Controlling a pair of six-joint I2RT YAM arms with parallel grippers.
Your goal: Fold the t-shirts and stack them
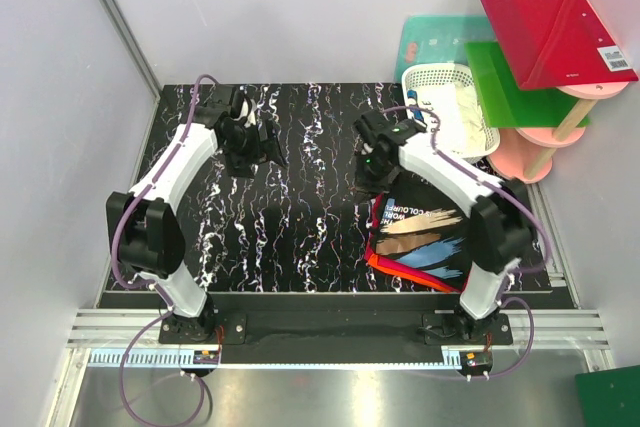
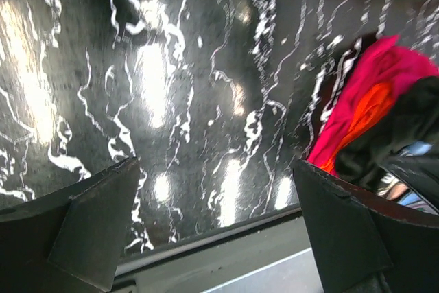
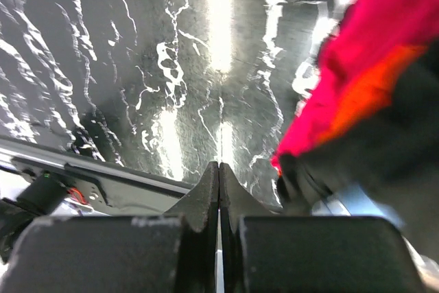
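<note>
1. Left jaws wide open, holding nothing; right jaws squeezed shut, empty too.
2. Pile of t-shirts (image 1: 420, 237) on the near right of the counter (image 1: 300, 237), black on top, red and orange peeking out below.
3. Just beside the right jaws, on their near right; well apart from the left jaws.
4. Likely a job for the right side, being closer.

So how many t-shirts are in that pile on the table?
3 visible, stacked at the near right: black printed tee on top, red tee and orange tee peeking out beneath. More may be hidden.
</note>
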